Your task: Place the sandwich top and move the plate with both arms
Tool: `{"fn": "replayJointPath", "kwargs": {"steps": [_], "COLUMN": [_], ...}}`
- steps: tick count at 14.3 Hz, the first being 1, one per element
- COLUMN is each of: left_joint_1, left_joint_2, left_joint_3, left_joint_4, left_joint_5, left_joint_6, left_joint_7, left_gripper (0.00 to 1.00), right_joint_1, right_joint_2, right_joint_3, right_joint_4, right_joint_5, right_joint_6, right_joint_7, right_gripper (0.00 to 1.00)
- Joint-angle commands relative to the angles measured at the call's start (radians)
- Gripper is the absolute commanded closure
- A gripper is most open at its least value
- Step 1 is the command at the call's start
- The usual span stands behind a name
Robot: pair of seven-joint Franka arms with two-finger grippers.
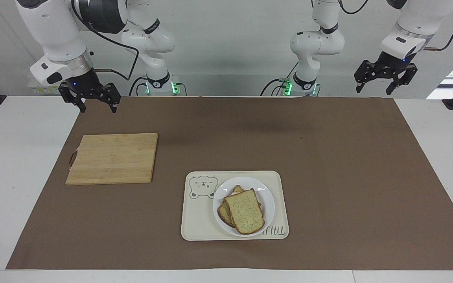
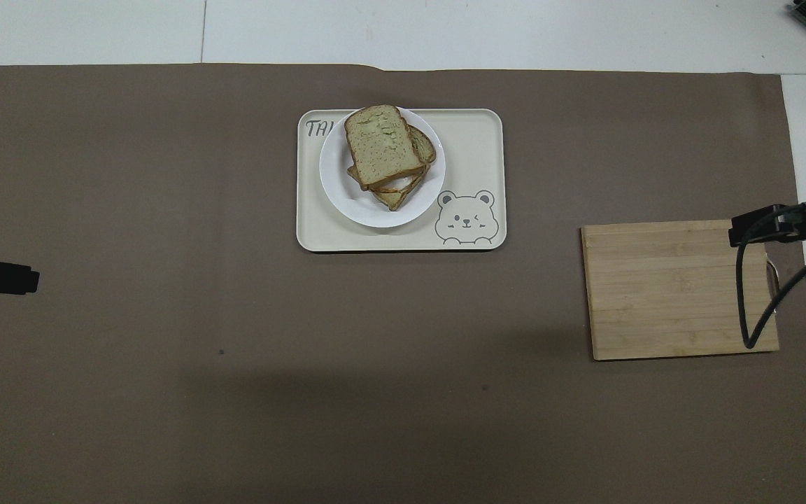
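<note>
Top slice (image 1: 245, 211) sits askew on the stack on the plate (image 1: 267, 202) (in the tray (image 1: 197, 220)), left gripper (image 1: 383, 78) and right gripper (image 1: 90, 98) both spread, empty, up by the bases; uneven two-arm lift could slide bread off.

The plate (image 1: 267, 204) looks like glossy white china, catching small glints on its rim. The tray (image 1: 199, 220) under it is smooth, matt cream plastic. The top slice of bread (image 1: 245, 212) is porous and speckled, with a rougher brown crust. The cutting board (image 1: 112, 158) is pale, striped wood with a dull finish. A matt brown paper-like sheet (image 1: 328, 177) covers the smooth white table (image 1: 14, 177).
</note>
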State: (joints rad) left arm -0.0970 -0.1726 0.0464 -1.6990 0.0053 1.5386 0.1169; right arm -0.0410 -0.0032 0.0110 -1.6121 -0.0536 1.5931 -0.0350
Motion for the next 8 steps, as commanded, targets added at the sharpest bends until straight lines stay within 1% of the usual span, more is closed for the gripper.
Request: {"fn": "replayJointPath", "kwargs": {"steps": [1,4,8], "left_joint_1": [-0.001,-0.001,0.0], "left_joint_2": [-0.024,-0.021,-0.022], "left_joint_3": [0.009,0.009,0.012], "left_joint_4": [-0.025,-0.017,-0.022], "left_joint_5": [0.021,0.016,0.001], "left_joint_6": [-0.014,-0.018,-0.015], "left_joint_7": [0.006,0.062,0.066], "left_gripper": [0.0,0.0,0.0], "right_joint_1": [-0.003,-0.003,-0.003], "right_joint_2": [0.014,0.014,0.014], "right_joint_3": [0.006,0.006,0.006], "right_joint_4": [0.024,0.024,0.024], "right_joint_5": [-0.005,-0.005,-0.006], "right_joint_6": [-0.021,-0.021,-0.019], "right_joint_7": [0.015,0.015,0.015], "right_gripper": [0.0,0.0,0.0]}}
